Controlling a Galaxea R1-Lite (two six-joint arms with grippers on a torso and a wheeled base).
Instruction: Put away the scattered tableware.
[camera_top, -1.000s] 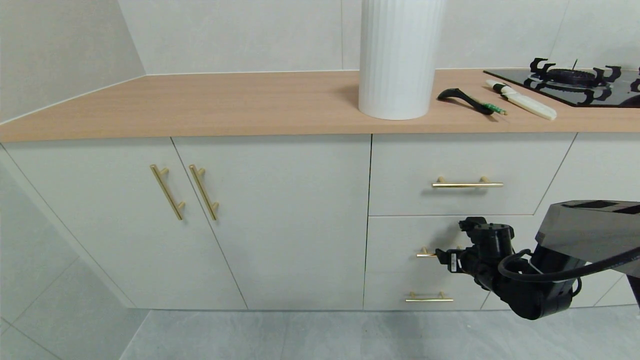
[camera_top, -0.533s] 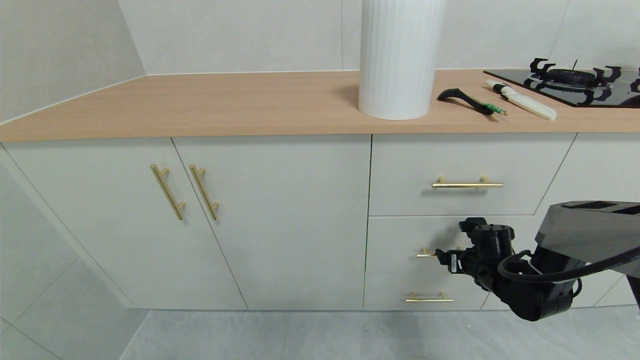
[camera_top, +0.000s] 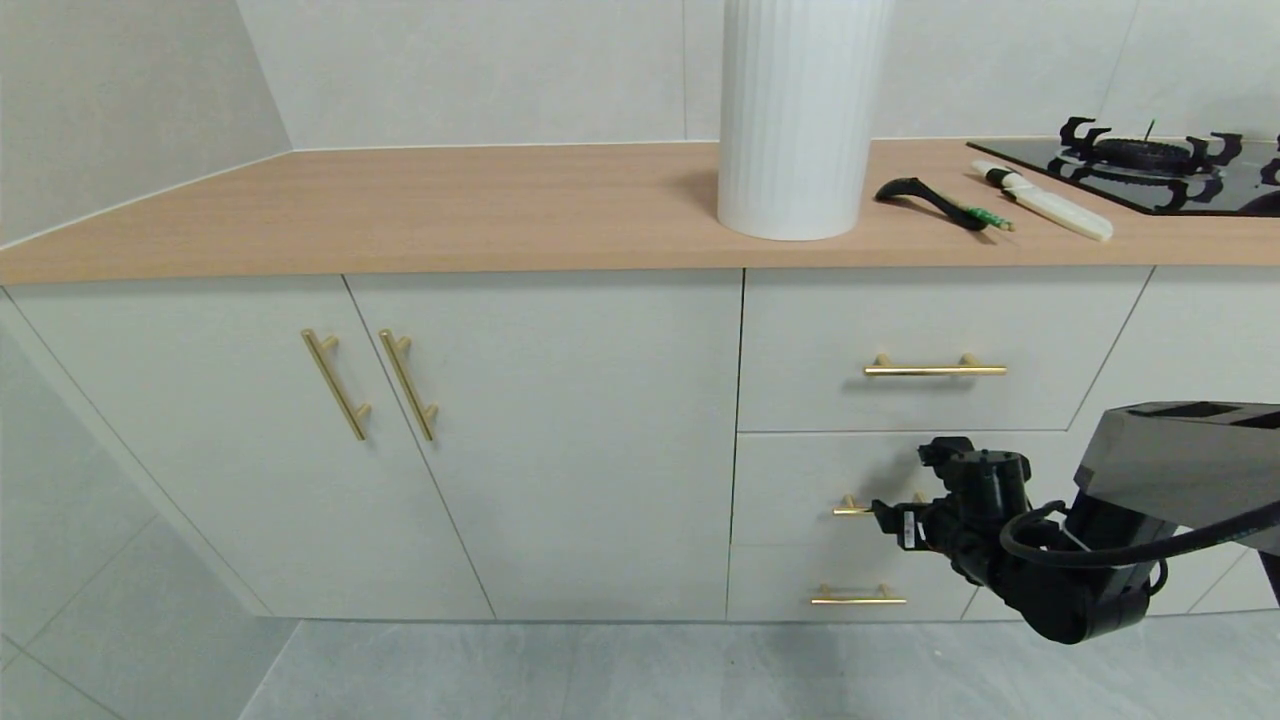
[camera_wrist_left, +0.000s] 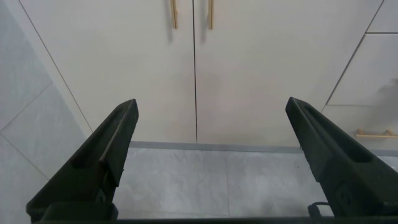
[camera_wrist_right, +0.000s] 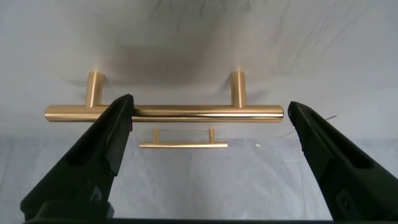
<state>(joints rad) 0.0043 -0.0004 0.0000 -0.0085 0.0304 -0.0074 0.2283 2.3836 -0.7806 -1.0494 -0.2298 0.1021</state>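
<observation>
Partly hiding the middle drawer handle (camera_top: 848, 510), the right gripper (camera_top: 884, 514) stands wide open, empty.

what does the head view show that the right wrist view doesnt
Only the head view: the worktop with a white ribbed cylinder, black spoon, knife and gas hob, plus the top drawer handle. Only the right wrist view: the jaws standing wide open, and the whole bar of the middle drawer handle. Both: the right gripper, that handle and the bottom drawer handle.

The surface (camera_top: 450, 210) holds one white canister (camera_top: 800, 120), one black scoop (camera_top: 925, 197) and one knife (camera_top: 1045, 203); there are two door handles (camera_top: 335, 385) and three drawer handles (camera_top: 935, 370).
</observation>
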